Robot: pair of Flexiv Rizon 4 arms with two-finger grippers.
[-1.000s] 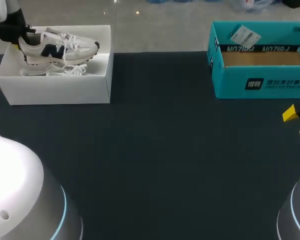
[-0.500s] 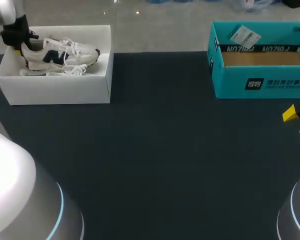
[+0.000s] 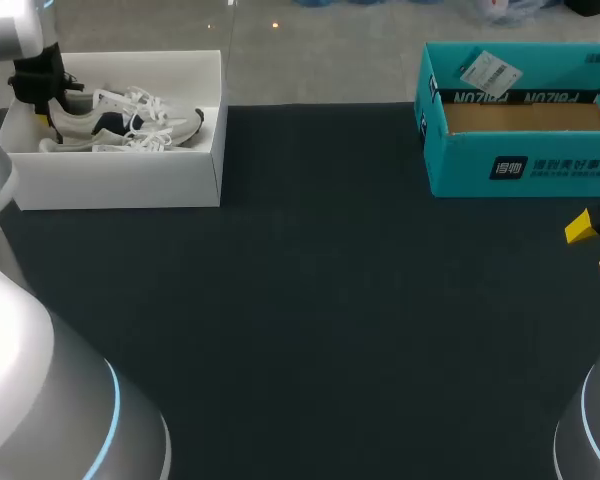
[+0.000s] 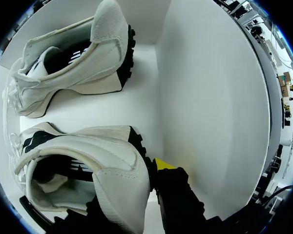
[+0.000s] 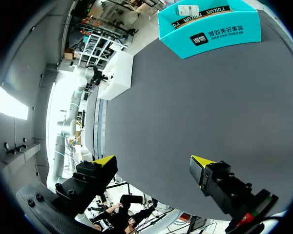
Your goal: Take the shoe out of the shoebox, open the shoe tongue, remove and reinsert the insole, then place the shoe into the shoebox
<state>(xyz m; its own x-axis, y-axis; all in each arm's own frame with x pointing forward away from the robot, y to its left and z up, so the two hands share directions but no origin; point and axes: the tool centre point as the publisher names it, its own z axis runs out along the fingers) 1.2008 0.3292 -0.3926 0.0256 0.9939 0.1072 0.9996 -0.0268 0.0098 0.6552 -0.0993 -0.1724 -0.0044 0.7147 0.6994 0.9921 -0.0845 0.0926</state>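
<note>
Left gripper (image 3: 44, 105) pinches the heel of the shoe (image 3: 130, 117), down in the white shoebox (image 3: 120, 180) at ten o'clock on the counter (image 3: 320, 300); long axis nine-to-three, toe at three; right gripper (image 3: 595, 247) spread, well apart

"Where is the shoe (image 3: 130, 112) (image 4: 88, 161)?"

"Inside the white shoebox (image 3: 120, 182) (image 4: 210, 97). The box is open on top. The shoe is white with dark marks and white laces. It sits upright, toe to the right. The left gripper (image 3: 42, 100) (image 4: 139, 178) pinches its heel."

"Is it alone?"

"No. A second shoe (image 3: 100, 146) (image 4: 73, 68) just like it lies right beside it."
</note>
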